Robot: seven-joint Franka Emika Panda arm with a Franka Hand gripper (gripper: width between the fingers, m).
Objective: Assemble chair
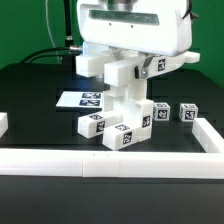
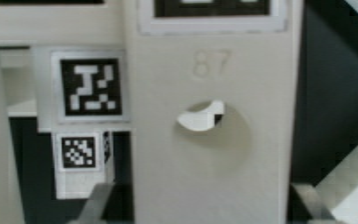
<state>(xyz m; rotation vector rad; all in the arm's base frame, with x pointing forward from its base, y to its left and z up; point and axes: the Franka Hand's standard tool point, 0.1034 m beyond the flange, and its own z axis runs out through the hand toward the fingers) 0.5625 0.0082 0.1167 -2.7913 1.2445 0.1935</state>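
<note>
My gripper point(image 1: 128, 60) hangs above the table's middle, shut on a matte white chair panel point(image 1: 127, 80) with a tag on it, held level. It lies across the top of the tagged chair parts point(image 1: 118, 128) standing on the black table. In the wrist view the panel point(image 2: 211, 150) is a flat slab stamped 87 with a round hole point(image 2: 199, 118). It fills the space in my gripper point(image 2: 220, 198), with one finger point(image 2: 105, 200) on each side. Tagged white parts point(image 2: 91, 88) show beyond it. Two small tagged cubes point(image 1: 162, 113) point(image 1: 187, 114) stand toward the exterior view's right.
The marker board point(image 1: 82, 99) lies flat behind the parts, toward the exterior view's left. A long low white border wall point(image 1: 100, 166) runs along the front and turns up the right side point(image 1: 210, 135). Black cables hang at the back left point(image 1: 62, 30).
</note>
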